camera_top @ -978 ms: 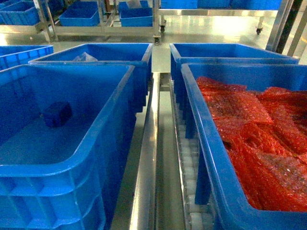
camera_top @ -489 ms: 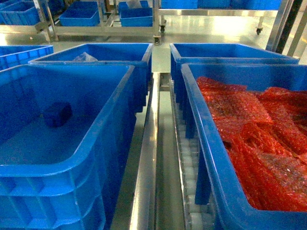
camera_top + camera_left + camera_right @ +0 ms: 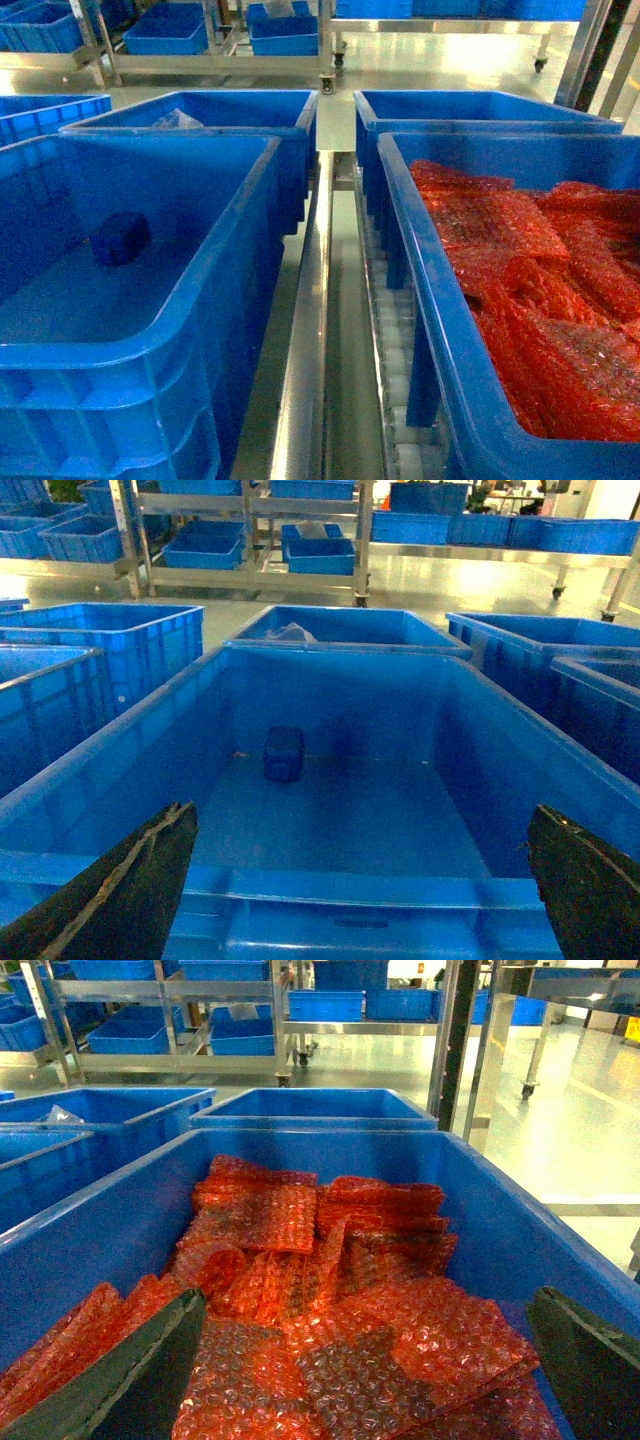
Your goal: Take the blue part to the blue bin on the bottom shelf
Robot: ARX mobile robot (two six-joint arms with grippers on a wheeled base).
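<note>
- The part (image 3: 284, 753) lies on the bin (image 3: 480, 770) floor, near the far wall, left of centre.
- Left claw (image 3: 362, 880) hangs spread above the bin's near rim, holding nothing.
- Right claw (image 3: 365, 1365) hangs spread over the red bags (image 3: 300, 1290).
- The part looks stiff, light and smooth; pinch its flat sides.

The head camera looks forward and down across two crates. The left wrist camera peers close into the blue bin (image 3: 330, 810); the right, into the crate of red bubble-wrap bags (image 3: 300, 1290).
</note>
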